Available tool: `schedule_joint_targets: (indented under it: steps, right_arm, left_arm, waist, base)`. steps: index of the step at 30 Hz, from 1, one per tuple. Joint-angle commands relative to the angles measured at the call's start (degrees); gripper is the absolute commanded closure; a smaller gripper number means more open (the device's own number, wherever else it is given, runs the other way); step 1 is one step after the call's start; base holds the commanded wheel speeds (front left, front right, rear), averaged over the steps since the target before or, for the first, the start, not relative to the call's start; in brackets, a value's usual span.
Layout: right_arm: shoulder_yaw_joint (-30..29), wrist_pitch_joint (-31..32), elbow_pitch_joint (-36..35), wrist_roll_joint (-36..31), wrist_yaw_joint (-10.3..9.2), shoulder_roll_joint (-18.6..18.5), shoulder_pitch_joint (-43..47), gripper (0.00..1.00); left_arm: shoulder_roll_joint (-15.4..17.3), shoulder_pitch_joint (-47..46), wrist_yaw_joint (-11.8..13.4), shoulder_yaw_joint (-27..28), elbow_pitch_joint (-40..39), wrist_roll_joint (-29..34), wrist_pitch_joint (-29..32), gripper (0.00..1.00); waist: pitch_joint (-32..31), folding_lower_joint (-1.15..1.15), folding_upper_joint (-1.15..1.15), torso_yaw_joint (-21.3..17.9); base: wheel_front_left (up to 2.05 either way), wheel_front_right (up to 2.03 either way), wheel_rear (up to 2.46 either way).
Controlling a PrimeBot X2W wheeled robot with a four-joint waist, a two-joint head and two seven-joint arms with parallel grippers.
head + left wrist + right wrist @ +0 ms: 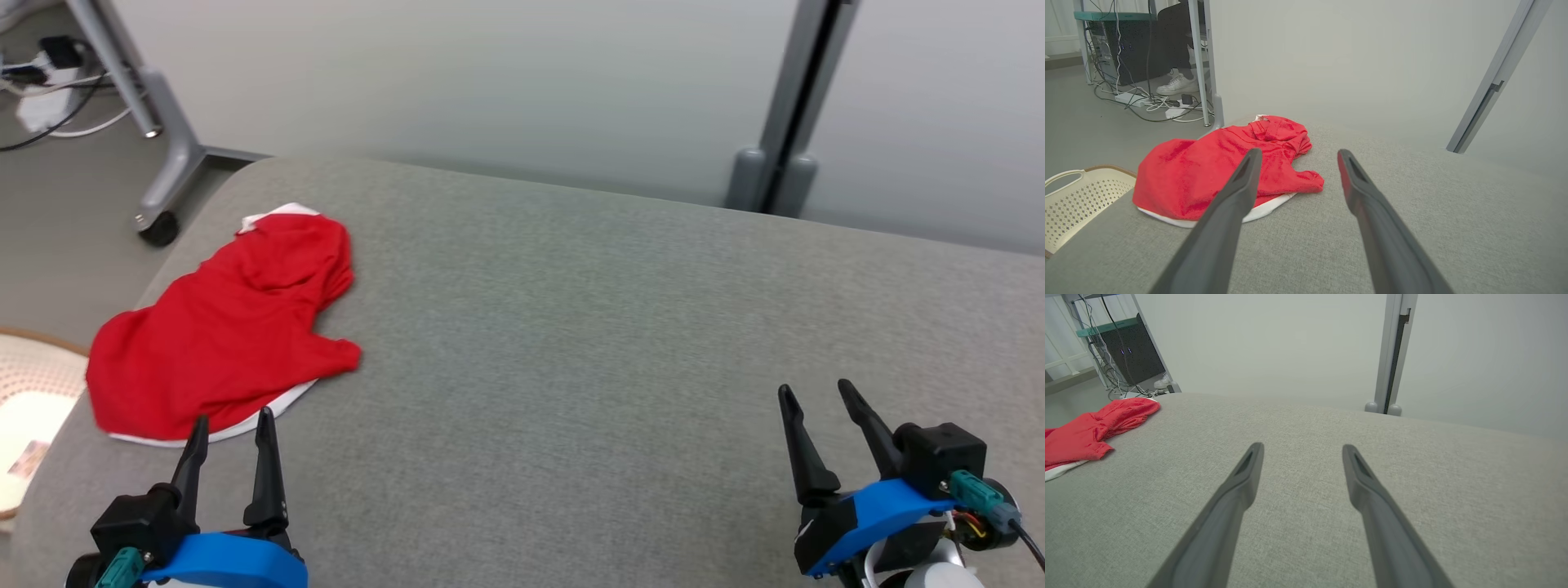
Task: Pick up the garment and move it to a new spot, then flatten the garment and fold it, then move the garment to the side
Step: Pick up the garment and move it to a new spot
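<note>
Off the surface's left edge: a pale perforated basket point(33, 384) stands on the floor, just beside the garment's near-left end.
Garment: a red garment point(220, 335) with a white hem, crumpled rather than spread, lies on the grey fabric surface point(571, 327) along its left edge, reaching toward the far-left corner.
Long axis: slantwise, from the near-left edge up toward the far edge. The broad end is near and the narrower, bunched end is far.
Left tool: the left tool point(233, 418) has its fingers spread wide with nothing between them. Its tips are in the air, short of the garment's near hem. In the head view they overlap the white trim, but they do not touch it.
Bearing from the left tool: the cloth lies straight ahead and a little to the left. In the left wrist view one finger crosses the red cloth, while the other points past its right end at bare fabric.
Middle of the surface: the grey fabric between the two tools looks like the likely new spot.
Right tool: the right tool point(815, 389) is also spread wide and holds nothing. It is toward the near-right corner, well apart from the garment, which lies far off to its left.
Nearer arm: the left, clearly.
Coming move, as a judgement: the pick-up has not yet begun. A short reach forward with a slight shift left should bring the hem between the fingers.
</note>
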Motion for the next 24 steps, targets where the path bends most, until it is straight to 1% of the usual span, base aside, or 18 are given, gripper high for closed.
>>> schedule_joint_targets:
  steps: [1,8,12,17,21,24]
  right_arm:
    - [0.31,0.14,0.02,0.04,0.03,0.16,0.19,0.00]
    - [1.47,0.19,0.72,0.62,0.03,0.01,-0.42,0.00]
    - [1.76,0.23,0.89,0.47,0.03,-0.03,-0.87,0.00]
    - [1.99,0.25,0.43,0.49,0.03,-0.16,-1.10,0.00]
    - [2.04,0.61,-0.25,0.60,0.03,-0.93,-1.55,0.00]
    - [1.99,0.86,-1.27,0.59,0.03,-1.25,-1.93,0.00]
  left_arm:
    - [0.13,0.27,0.29,0.33,-0.21,-0.09,-0.20,0.00]
    - [-0.16,1.23,0.32,0.62,-0.51,-0.23,-0.22,0.00]
    - [-0.29,1.81,0.49,0.77,-0.76,-0.19,-0.23,0.00]
    - [-0.31,0.95,0.27,1.51,-1.55,-1.04,-0.17,0.00]
    - [1.26,-1.69,-0.50,3.16,-3.36,-2.55,1.20,0.00]
    - [3.47,-4.87,-1.87,3.88,-5.10,-3.95,4.93,0.00]
  waist:
    - [1.06,-0.01,0.00,1.78]
    - [0.98,-0.01,0.00,5.90]
    - [0.91,-0.01,0.00,6.63]
    - [1.39,-0.01,0.00,6.55]
    - [2.40,-0.01,0.00,6.04]
    - [3.99,-0.01,0.00,5.47]
  base:
    - [0.00,0.00,0.00]
    - [0.00,0.00,0.00]
    - [0.00,0.00,0.00]
    - [0.00,0.00,0.00]
    - [0.00,0.00,0.00]
    - [0.00,0.00,0.00]
